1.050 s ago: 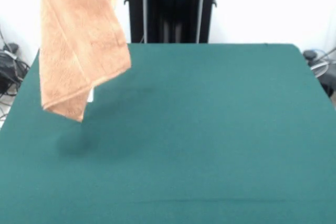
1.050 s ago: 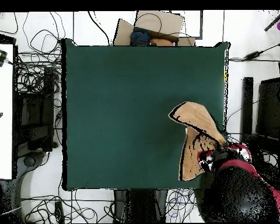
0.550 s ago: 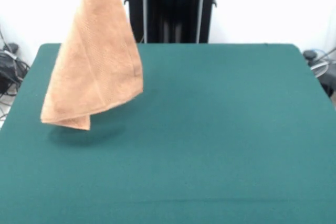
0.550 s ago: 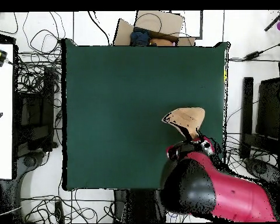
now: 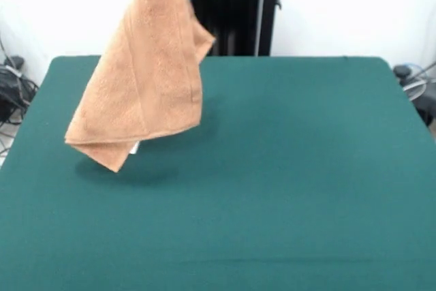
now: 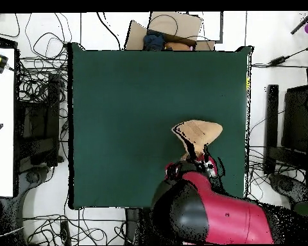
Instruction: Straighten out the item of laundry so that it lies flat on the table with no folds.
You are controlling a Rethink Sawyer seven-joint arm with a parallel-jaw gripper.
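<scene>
Held aloft by one upper edge, the towel [image 5: 146,80] hung folded above the desk [image 5: 286,168], presumably to fall open; the end effector's grip was closed.

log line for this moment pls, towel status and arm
towel: hanging folded from above, lowest corner just over table | arm: over towel, gripper closed | flat: not yet
</scene>
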